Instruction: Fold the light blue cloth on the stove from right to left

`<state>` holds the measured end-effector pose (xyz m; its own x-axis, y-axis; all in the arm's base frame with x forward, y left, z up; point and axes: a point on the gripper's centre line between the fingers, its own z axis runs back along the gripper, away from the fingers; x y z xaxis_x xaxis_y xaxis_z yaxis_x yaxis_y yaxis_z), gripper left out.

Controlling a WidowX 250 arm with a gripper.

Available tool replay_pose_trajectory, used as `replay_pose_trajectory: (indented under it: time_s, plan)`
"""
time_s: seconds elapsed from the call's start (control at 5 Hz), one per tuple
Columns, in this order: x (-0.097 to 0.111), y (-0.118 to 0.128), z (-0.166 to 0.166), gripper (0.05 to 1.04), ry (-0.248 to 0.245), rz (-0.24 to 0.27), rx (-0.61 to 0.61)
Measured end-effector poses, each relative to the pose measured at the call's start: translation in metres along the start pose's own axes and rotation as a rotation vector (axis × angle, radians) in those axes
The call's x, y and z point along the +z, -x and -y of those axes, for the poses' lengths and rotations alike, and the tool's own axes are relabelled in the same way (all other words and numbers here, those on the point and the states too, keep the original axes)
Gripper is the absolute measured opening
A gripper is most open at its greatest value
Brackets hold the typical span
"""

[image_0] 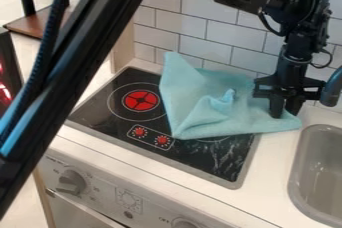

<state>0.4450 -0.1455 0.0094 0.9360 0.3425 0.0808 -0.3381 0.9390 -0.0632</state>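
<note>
Plainly one gripper (284,114), at one cloth (195,89), one cooktop (97,112)

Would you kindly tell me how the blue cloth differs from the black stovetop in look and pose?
The cloth is light blue and plain; the stovetop is black with red markings. The cloth lies rumpled in raised folds, while the stovetop is flat. Both rest on the white counter.

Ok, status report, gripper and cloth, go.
Gripper low at blue cloth's sink-side end, hold unconfirmed. Cloth rumpled, partly over black cooktop, partly on counter. Possible obstruction: faucet close beside gripper.
</note>
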Motion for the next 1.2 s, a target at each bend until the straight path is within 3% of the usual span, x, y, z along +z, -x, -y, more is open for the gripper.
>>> replay_pose_trajectory:
  time_s: [0.2,0.8,1.2]
  plan:
    - [0.006,0.003,-0.003,0.076,0.003,-0.01,-0.004]
    - [0.059,0.0,-0.017,0.055,0.103,0.003,-0.021]
    - [0.09,0.002,-0.069,0.055,0.147,0.043,0.005]
